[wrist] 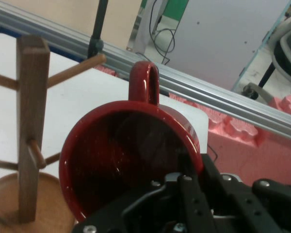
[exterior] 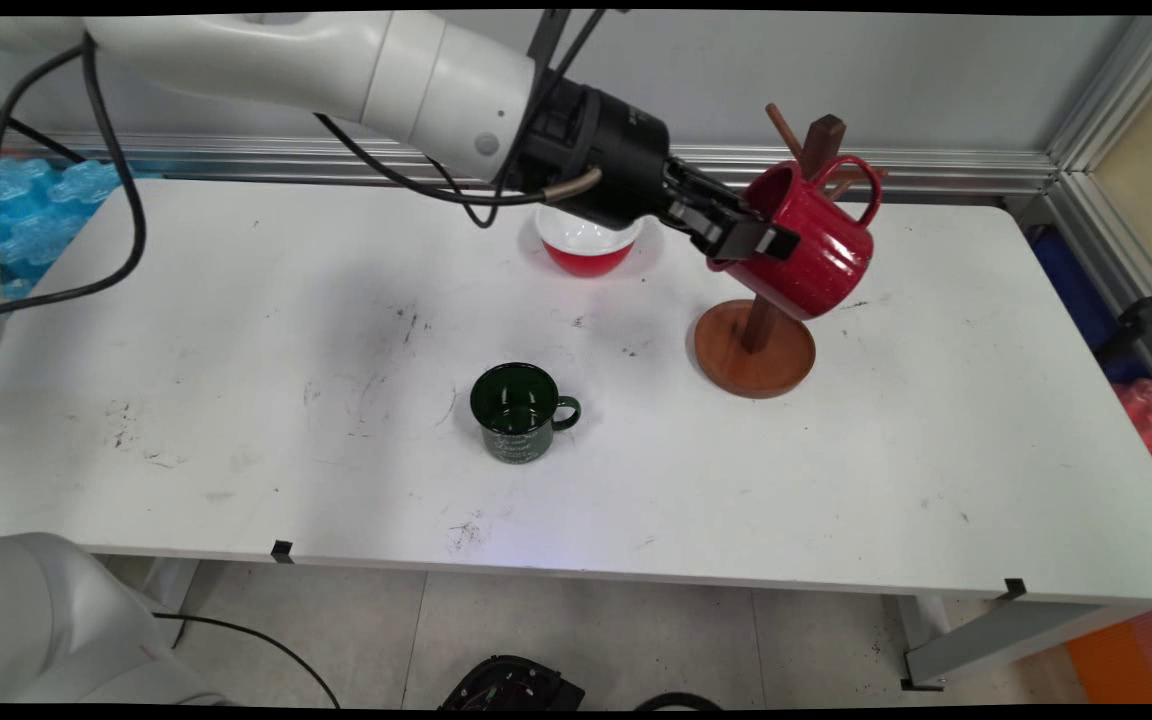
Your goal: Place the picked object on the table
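My gripper (exterior: pixel 751 238) is clamped on the rim of a red mug (exterior: pixel 816 240), one finger inside the mouth and the other against the outer wall, and I hold the mug clear of the table (exterior: pixel 236 400), tipped so its opening faces back toward my wrist and its handle (exterior: pixel 866 185) points up and away from me. In the hand view the mug (wrist: pixel 131 160) fills the middle, its dark inside turned to me and its handle (wrist: pixel 144 82) standing at the top. Just beyond the mug, and partly behind it, is a wooden mug tree (exterior: pixel 756 350): its round base sits on the table below my fingers, its post rises behind the mug, and its pegs stick out near the handle; I cannot tell whether the handle touches a peg. Close behind my wrist a red bowl (exterior: pixel 588 245) with a white inside rests on the table. Well below and to the near side of me a dark green mug (exterior: pixel 518 410) stands upright.
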`<state>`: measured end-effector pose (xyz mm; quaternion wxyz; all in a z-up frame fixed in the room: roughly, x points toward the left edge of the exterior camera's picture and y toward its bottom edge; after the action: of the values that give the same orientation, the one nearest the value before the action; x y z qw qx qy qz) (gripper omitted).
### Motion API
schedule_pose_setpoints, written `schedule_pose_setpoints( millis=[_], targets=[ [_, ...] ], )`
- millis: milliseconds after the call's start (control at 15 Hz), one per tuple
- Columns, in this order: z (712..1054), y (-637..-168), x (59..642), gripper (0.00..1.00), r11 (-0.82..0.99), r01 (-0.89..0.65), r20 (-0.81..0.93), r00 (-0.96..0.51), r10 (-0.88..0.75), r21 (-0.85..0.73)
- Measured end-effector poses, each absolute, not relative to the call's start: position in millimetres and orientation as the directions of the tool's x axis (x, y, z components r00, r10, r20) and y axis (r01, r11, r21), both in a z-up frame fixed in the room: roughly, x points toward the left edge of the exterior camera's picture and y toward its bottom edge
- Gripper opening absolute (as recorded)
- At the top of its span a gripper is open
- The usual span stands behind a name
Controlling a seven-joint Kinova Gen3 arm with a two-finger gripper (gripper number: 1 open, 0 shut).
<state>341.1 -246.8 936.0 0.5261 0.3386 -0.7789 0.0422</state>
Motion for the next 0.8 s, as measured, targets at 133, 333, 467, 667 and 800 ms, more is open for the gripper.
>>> schedule_pose_setpoints(
  millis=[133,333,467,667,800],
  targets=[
    [937,-244,347,0.0,0.767,-0.573,0.843,-0.228,-0.487,0.288],
    [938,-239,357,0.0,0.767,-0.575,0.835,-0.245,-0.492,0.283],
    [938,-236,365,0.0,0.767,-0.578,0.829,-0.259,-0.495,0.278],
    [938,-234,377,0.0,0.767,-0.583,0.821,-0.28,-0.498,0.267],
    [938,-233,385,0.0,0.768,-0.587,0.815,-0.295,-0.498,0.256]
  ],
)
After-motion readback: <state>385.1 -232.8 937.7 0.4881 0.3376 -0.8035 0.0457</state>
